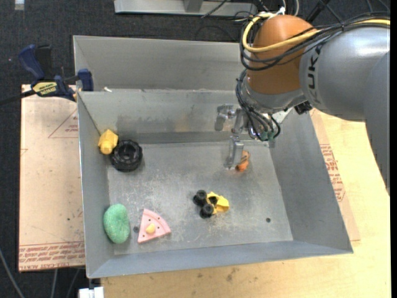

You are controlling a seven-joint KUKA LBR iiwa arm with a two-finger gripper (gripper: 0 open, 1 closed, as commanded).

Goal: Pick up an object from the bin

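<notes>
The end effector (234,164) is low inside the bin (186,113), right of centre on the grey floor and closer to the back wall than the front. Released or clenched? I cannot tell from this angle. Above it sits the wrist's rounded orange cover (279,54), ringed with yellow and black cables, and the big grey arm (353,67) runs off to the right.

Right at the tip there is one small orange piece (244,162). It lies on the floor just beside the end effector, on its right side, so close that the two look to be touching. Whether it is actually gripped, I cannot say.

Moving outward, the count is six loose things, one of each. Nearest after the orange piece is one little yellow toy with black wheels (211,203), toward the front of the bin and slightly left of the end effector. Further left along the front is one pink wedge with a yellow spot (152,226). Just beside that, in the front left corner, is one green oval lump (116,223). Up the left side, well apart from the end effector, one black ribbed ring (127,156) sits by the wall. One yellow lump (107,141) is tucked against the ring's upper left edge, close to the back left corner.
</notes>
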